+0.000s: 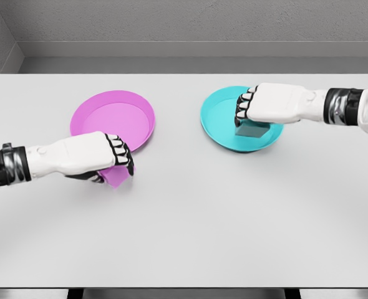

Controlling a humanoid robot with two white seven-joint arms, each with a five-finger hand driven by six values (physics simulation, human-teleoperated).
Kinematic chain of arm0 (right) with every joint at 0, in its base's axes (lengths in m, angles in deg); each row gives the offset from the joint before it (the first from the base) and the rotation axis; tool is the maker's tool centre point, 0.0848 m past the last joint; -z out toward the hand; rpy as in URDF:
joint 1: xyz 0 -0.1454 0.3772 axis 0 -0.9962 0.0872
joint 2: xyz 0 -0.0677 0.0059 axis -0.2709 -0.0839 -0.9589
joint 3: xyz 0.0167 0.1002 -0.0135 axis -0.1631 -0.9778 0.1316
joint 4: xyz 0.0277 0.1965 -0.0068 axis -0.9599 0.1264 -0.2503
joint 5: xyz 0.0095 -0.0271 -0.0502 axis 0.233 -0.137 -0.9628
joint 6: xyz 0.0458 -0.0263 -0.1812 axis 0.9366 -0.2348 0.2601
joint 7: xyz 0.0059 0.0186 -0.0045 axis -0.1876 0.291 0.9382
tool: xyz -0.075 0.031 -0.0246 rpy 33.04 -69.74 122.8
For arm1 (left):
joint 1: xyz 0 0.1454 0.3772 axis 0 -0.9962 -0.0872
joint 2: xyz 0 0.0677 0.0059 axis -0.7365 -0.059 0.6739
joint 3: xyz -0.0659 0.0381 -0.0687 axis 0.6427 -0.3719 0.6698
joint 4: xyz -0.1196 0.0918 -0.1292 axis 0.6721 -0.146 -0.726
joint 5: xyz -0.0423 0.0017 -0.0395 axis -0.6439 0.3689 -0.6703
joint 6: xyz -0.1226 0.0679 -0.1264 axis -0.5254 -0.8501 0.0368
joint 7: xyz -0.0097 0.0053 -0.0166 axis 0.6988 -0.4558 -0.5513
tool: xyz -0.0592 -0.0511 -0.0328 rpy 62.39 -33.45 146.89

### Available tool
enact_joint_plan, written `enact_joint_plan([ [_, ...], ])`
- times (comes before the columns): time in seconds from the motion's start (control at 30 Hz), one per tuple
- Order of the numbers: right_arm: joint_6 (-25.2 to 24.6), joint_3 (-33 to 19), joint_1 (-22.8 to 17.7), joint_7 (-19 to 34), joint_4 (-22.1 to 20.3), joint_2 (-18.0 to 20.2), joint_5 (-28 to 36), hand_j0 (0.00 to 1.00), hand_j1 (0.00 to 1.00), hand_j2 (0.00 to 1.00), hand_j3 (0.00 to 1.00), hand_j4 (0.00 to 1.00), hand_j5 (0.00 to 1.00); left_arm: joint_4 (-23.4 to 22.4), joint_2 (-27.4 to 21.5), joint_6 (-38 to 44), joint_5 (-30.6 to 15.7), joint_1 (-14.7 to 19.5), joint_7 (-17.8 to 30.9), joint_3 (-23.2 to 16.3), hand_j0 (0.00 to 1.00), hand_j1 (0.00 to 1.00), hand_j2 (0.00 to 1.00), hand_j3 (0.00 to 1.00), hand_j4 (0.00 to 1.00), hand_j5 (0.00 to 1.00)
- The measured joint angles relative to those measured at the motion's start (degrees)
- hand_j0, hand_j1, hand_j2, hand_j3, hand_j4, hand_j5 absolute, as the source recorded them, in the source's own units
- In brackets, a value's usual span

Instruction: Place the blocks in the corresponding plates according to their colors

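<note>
Pink block (116,177): grasped by left hand (103,159), at the pink plate (113,118) rim nearest the table (190,230) front edge. Teal block (251,131): grasped by right hand (265,103), over teal plate (218,121).

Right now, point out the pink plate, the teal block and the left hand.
pink plate (109,115): head view, on its bare inner floor.
teal block (254,131): head view, on its visible front face.
left hand (93,157): head view, on its white back.

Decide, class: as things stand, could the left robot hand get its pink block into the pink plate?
Probably yes. The left robot hand grips the pink block just beside the pink plate's near rim, and nothing lies between them. The plate's inside looks bare.
</note>
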Motion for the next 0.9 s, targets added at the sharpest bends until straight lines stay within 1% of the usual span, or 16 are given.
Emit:
enact_joint_plan([
  [0.1,0.0,0.0,0.9,0.0,1.4,-0.6,0.0,0.60,0.60,0.60,0.60,0.60,0.60,-1.4,1.0,0.0,0.0,1.6,0.0,0.0,0.56,0.56,0.56,0.56,0.56,0.56],
  [0.2,0.0,0.1,1.2,0.1,3.7,-2.4,-0.2,0.60,0.60,0.60,0.60,0.60,0.60,-2.9,2.1,0.0,0.1,2.9,0.0,-0.1,0.56,0.56,0.56,0.56,0.56,0.56],
  [0.4,0.0,0.4,2.3,0.7,8.5,-5.8,-0.3,0.60,0.60,0.60,0.60,0.60,0.60,-4.7,3.7,0.0,0.4,4.5,0.1,-0.2,0.56,0.56,0.56,0.56,0.56,0.56],
  [0.53,0.0,0.5,2.9,0.8,11.3,-7.3,-0.7,0.60,0.60,0.60,0.60,0.60,0.60,-6.2,4.9,0.0,0.5,5.5,0.1,-0.2,0.56,0.56,0.56,0.56,0.56,0.56],
  [0.6,0.0,0.5,2.9,0.9,12.3,-7.8,-0.8,0.60,0.60,0.60,0.60,0.60,0.60,-7.3,5.7,0.0,0.5,7.4,0.1,-0.5,0.56,0.56,0.56,0.56,0.56,0.56],
  [0.63,0.0,0.5,2.9,0.9,12.6,-7.9,-0.9,0.63,0.63,0.63,0.63,0.63,0.63,-8.1,6.1,0.0,0.5,8.3,0.1,-1.0,0.56,0.56,0.56,0.56,0.56,0.56],
  [0.67,0.0,0.5,2.9,1.1,12.9,-8.0,-0.9,0.76,0.76,0.76,0.76,0.76,0.76,-8.9,6.6,0.0,0.6,8.9,0.1,-1.4,0.56,0.56,0.56,0.56,0.56,0.56],
  [0.7,0.0,0.5,2.9,1.3,13.0,-8.1,-0.9,0.98,0.98,0.98,0.98,0.98,0.98,-9.7,7.0,0.0,0.6,9.4,0.1,-1.7,0.56,0.56,0.56,0.56,0.56,0.56],
  [0.73,0.0,0.4,2.8,1.4,13.1,-8.2,-0.9,1.00,1.00,1.00,1.00,1.00,1.00,-10.5,7.4,0.0,0.6,9.8,0.1,-2.0,0.56,0.56,0.56,0.56,0.56,0.56],
  [0.9,0.0,0.2,2.7,1.6,13.5,-8.3,-0.8,1.00,1.00,1.00,1.00,1.00,1.00,-14.1,9.0,0.0,0.6,11.9,0.1,-2.8,0.56,0.56,0.56,0.56,0.56,0.56],
])
